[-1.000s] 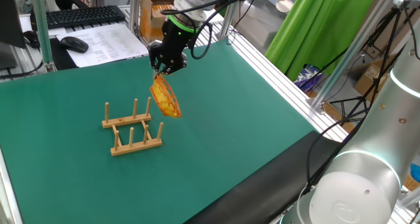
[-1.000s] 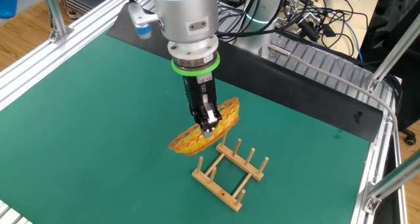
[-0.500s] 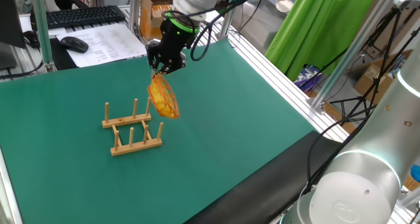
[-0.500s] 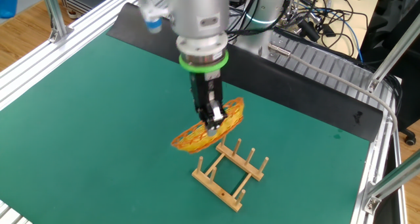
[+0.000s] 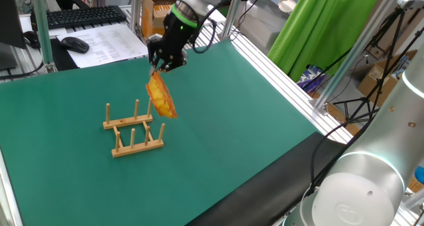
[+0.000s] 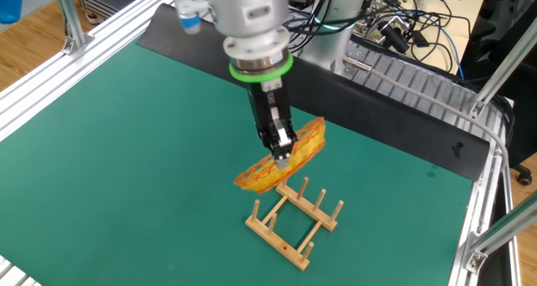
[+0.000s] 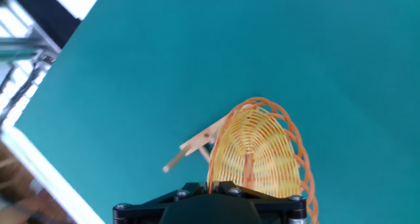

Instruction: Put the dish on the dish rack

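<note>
while fingers (image 6: 283, 158) pinch dish (image 6: 281, 160), rack (image 6: 294, 216) waits.

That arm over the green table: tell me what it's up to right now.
The single robot arm's two-finger gripper is shut on the rim of a shallow round woven wicker dish, yellow-orange with a reddish streak. The dish hangs tilted in the air, clear of the green table mat. The small light-wood peg rack stands just below and beside it with nothing in it, so the dish is not yet placed.

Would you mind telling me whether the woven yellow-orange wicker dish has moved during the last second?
Yes. The dish has risen, hanging higher above the wooden peg rack.
</note>
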You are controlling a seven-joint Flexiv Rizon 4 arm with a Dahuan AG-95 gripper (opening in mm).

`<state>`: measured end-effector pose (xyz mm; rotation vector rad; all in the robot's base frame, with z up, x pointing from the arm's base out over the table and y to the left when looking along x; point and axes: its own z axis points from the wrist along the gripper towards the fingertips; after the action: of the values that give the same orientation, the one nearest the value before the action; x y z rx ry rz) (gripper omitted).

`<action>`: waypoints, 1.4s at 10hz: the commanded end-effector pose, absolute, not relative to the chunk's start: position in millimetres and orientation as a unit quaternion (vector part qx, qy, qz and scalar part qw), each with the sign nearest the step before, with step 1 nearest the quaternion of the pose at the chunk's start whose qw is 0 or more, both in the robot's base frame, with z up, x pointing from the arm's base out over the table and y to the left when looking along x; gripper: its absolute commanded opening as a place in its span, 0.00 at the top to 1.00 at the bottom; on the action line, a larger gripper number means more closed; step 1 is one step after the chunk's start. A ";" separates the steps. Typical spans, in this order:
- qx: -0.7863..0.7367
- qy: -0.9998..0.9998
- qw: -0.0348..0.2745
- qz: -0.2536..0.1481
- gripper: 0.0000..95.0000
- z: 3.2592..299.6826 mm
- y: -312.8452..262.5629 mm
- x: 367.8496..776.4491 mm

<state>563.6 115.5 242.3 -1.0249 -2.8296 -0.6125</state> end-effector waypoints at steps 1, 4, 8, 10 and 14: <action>-0.321 -0.928 0.021 -0.188 1.00 246.5 111.8 573.7; -0.313 -0.925 0.000 -0.214 1.00 246.5 111.3 575.0; -0.311 -0.930 0.004 -0.196 1.00 243.7 111.1 576.9; -0.314 -0.930 0.008 -0.189 1.00 242.6 111.4 576.7; -0.306 -0.944 0.027 -0.122 1.00 242.6 111.4 576.7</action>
<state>573.9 112.0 242.5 -0.9902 -2.9311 -0.4257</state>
